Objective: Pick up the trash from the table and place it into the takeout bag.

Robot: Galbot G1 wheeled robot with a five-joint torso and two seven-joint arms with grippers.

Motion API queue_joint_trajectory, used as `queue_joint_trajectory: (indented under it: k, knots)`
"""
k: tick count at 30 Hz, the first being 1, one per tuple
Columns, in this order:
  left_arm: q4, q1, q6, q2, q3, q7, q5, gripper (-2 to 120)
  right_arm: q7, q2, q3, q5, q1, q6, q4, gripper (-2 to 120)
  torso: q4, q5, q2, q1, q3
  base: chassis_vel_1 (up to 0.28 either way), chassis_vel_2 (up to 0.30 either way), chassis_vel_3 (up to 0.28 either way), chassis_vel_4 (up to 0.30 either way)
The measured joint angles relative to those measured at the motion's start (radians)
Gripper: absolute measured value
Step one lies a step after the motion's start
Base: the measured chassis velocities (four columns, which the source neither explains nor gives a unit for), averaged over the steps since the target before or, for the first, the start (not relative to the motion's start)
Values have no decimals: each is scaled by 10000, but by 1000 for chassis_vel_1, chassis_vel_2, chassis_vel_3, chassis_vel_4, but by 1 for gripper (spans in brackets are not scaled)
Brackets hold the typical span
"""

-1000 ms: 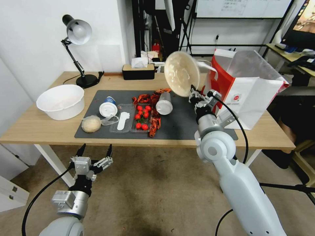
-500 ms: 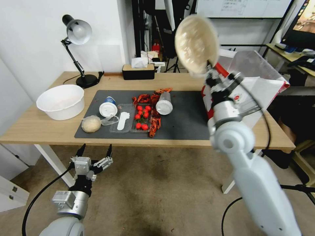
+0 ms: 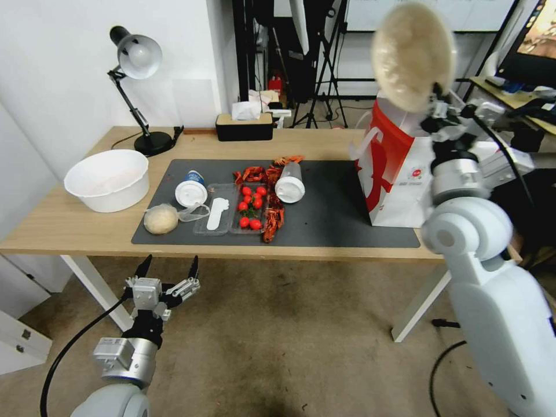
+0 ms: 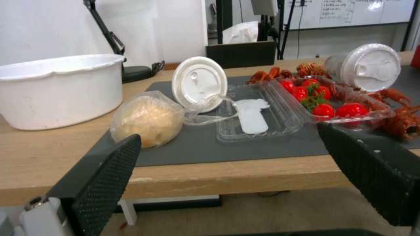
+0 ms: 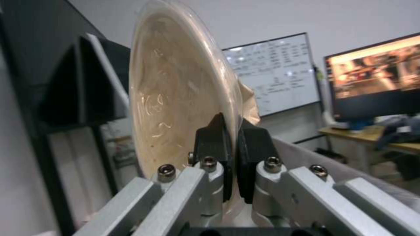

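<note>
While our right gripper point(image 3: 435, 99) pinches the round brown-lidded bowl point(image 3: 412, 55) on edge above the white-and-red paper takeout bag point(image 3: 399, 168), our left gripper point(image 3: 167, 267) — fingers spread — hangs near the table's point(image 3: 69, 226) near edge.

bowl point(image 3: 412, 55) above takeout bag point(image 3: 399, 174) | bag on table's point(image 3: 75, 223) right end

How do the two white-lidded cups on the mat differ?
The blue-white cup has a blue printed wall; the other cup has a plain translucent wall. The blue-white cup lies beside the clear bag; the other lies among the red crayfish shells. Both lie tipped over, lids on.
</note>
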Motion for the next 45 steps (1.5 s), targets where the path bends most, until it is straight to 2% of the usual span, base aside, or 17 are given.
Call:
queue_joint_trajectory:
  k: [9, 11, 14, 16, 18, 20, 22, 24, 26, 28, 33, 34, 36, 37, 42, 44, 45]
  knots:
    - [8, 24, -20, -17, 21, 16, 35, 100, 846, -8, 129, -378, -40, -773, -224, 1, 0, 0, 0, 2, 0, 0, 0, 0, 0]
    - [8, 48, -37, -17, 17, 19, 39, 100, 933, 5, 122, -374, -42, -829, -202, 11, 0, -2, 0, 2, 0, 0, 0, 0, 0]
    - [9, 60, -82, -15, 13, 23, 51, 100, 963, 6, 121, -370, -47, -845, -195, 16, 0, -1, 0, 2, 0, 0, 0, 0, 0]
    - [16, 70, -136, -18, 15, 38, 85, 100, 1022, 6, 122, -360, -47, -876, -171, 29, 0, -1, 0, 2, 0, 0, 0, 0, 0]
    - [16, 70, -140, -22, 20, 42, 94, 100, 1038, 5, 124, -353, -47, -891, -157, 32, 0, -1, 0, 2, 0, 0, 0, 0, 0]
    - [16, 71, -141, -31, 35, 51, 117, 100, 1077, -25, 148, -325, -26, -910, -128, 43, 0, -1, 0, 2, 0, 0, 0, 0, 0]
    - [15, 71, -141, -33, 38, 53, 119, 100, 1079, -37, 159, -317, -17, -910, -123, 45, 0, -1, 0, 3, 0, 0, 0, 0, 0]
    - [14, 72, -141, -37, 41, 56, 122, 100, 976, -86, 211, -30, 48, -666, -75, 57, -2, 0, 0, 2, 0, 0, 0, 0, 0]
    - [14, 72, -141, -38, 41, 56, 123, 100, 907, -98, 216, 117, 70, -552, -38, 59, -1, 0, 0, 2, 0, 0, 0, 0, 0]
    - [14, 74, -141, -40, 41, 59, 125, 100, 368, -130, 217, 826, 131, 181, 193, 72, 1, -2, 0, 2, 0, 0, 0, 0, 0]
    - [12, 71, -141, -40, 41, 59, 125, 100, -368, -183, 121, 1413, 66, 967, 463, 82, 0, -2, 0, 2, 0, 0, 0, 0, 0]
    - [8, 67, -141, -37, 39, 60, 125, 100, -841, -225, 30, 1698, -91, 1270, 692, 92, 1, -2, 0, 2, 0, 0, 0, 0, 0]
    - [6, 64, -141, -30, 36, 60, 125, 100, -1429, -262, -81, 1848, -337, 1573, 919, 98, 0, -2, 0, 2, 0, 0, 0, 0, 0]
    - [6, 64, -141, -30, 36, 60, 125, 100, -1429, -262, -81, 1848, -337, 1573, 919, 98, 0, -2, 0, 2, 0, 0, 0, 0, 0]
    - [-2, 58, -141, 7, 14, 60, 104, 100, -2803, -405, -299, 1629, -1151, 2127, 1340, 100, 1, -1, 0, 2, -1, 0, 0, 0, 0]
    - [-3, 48, -141, 32, 3, 59, 84, 100, -3450, -550, -474, 1161, -1854, 2345, 1600, 100, -1, -2, 0, 1, 0, 0, 0, 0, 0]
    - [-2, 30, -141, 41, 3, 60, 68, 100, -3822, -660, -651, 370, -2556, 2541, 1799, 100, 0, -1, 1, -1, -1, 0, 0, 0, 0]
